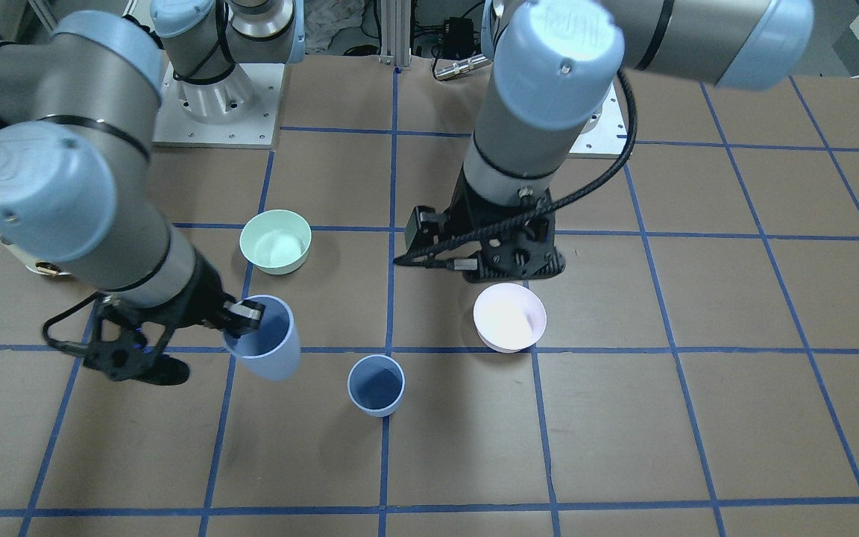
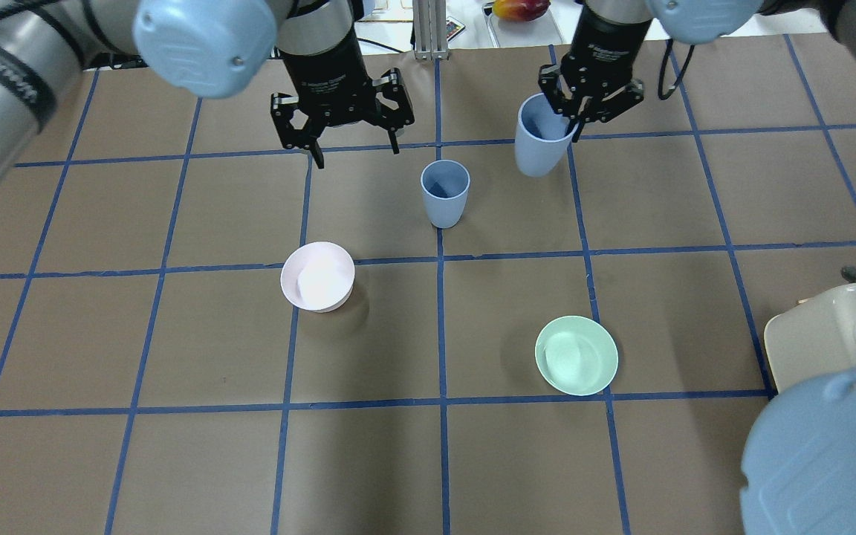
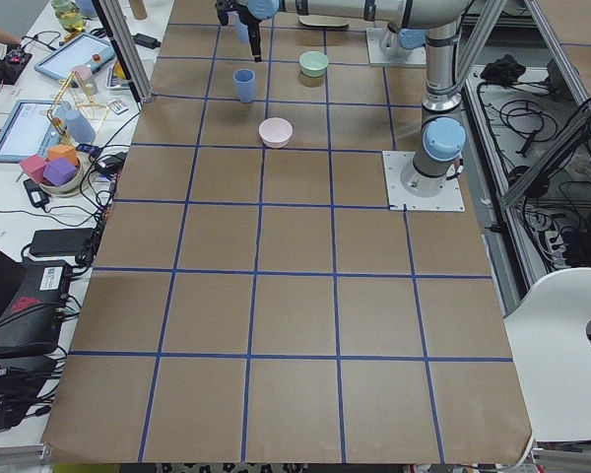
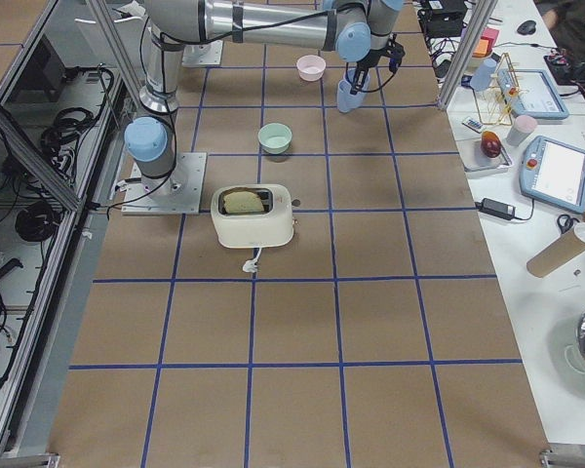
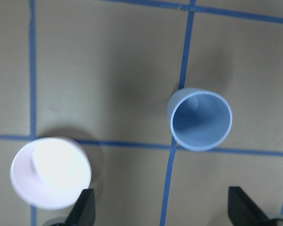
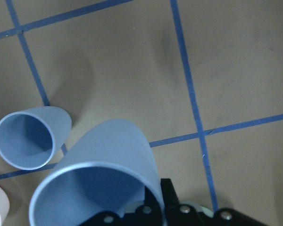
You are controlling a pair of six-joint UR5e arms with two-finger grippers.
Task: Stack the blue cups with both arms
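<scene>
Toward the far side of the counter [image 2: 175, 334], the left claw [image 2: 357, 152] hangs spread and empty near the standing cup [image 2: 444, 195], while the right claw [image 2: 569, 122] pinches the rim of the tilted cup [image 2: 536, 152], which is probably light, stiff, slick plastic best held at the rim; the pink bowl [image 2: 317, 276] and green bowl [image 2: 576, 355] seem out of the way.

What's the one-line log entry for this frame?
right gripper: shut on held cup, tilted | left gripper: open, empty | standing cup: upright, ungripped
</scene>
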